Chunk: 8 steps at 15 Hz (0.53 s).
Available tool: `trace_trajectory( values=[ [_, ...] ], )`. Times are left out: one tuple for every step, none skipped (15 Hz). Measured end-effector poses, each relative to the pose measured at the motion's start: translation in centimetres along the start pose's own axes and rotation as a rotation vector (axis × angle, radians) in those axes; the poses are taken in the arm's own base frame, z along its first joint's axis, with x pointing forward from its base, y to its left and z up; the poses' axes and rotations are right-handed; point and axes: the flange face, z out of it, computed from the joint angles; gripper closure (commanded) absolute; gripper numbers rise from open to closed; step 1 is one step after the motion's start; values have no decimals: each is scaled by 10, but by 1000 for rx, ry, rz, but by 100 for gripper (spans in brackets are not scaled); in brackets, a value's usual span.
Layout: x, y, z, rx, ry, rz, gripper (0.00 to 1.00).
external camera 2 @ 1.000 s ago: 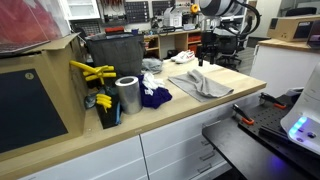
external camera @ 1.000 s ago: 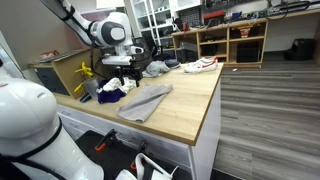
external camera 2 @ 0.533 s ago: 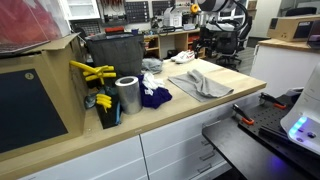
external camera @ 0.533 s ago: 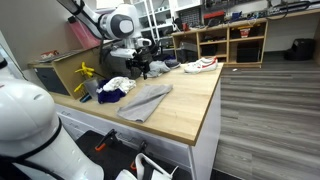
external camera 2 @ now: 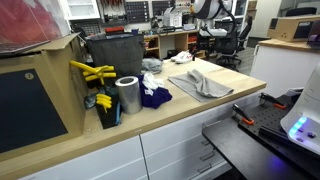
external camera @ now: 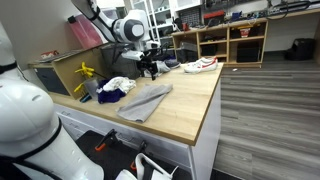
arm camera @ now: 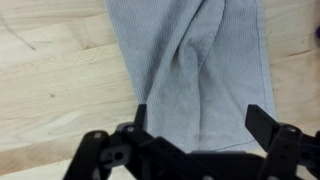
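1. The gripper [external camera: 150, 66] hangs above the far end of the grey cloth [external camera: 145, 101]. Its black jaws are spread wide and hold nothing, and I see no contact with the fabric.
2. The grey cloth lies loosely spread on the pale wooden countertop [external camera: 190, 105]. The wrist view shows a fine ribbed weave gathered into long soft folds. I'd say it is limp fabric that settled as it fell.
3. Beside the cloth a dark blue rag [external camera 2: 155, 97] sits crumpled in a heap, next to a shiny metal cylinder [external camera 2: 127, 95] standing upright.
4. Past the cloth's far end rests a white sneaker [external camera: 201, 65] with red trim, which looks stiffer than the fabrics.
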Motion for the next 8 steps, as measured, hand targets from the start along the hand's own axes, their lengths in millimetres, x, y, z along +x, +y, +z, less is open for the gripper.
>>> trace_trajectory(
  values=[
    [0,0,0,0,-1,0,0],
    [-1,-1,0,0,0,-2,0],
    [-1,-2,0,0,-1,-3,0],
    [-1,-2,1,0,-1,-3,0],
    [-1,0,1,-1,-3,1,0],
    [0,3,3,-5,-4,15,0],
    [0,8,5,-8,-6,37,0],
    [1,13,6,-10,-6,63,0]
  ],
)
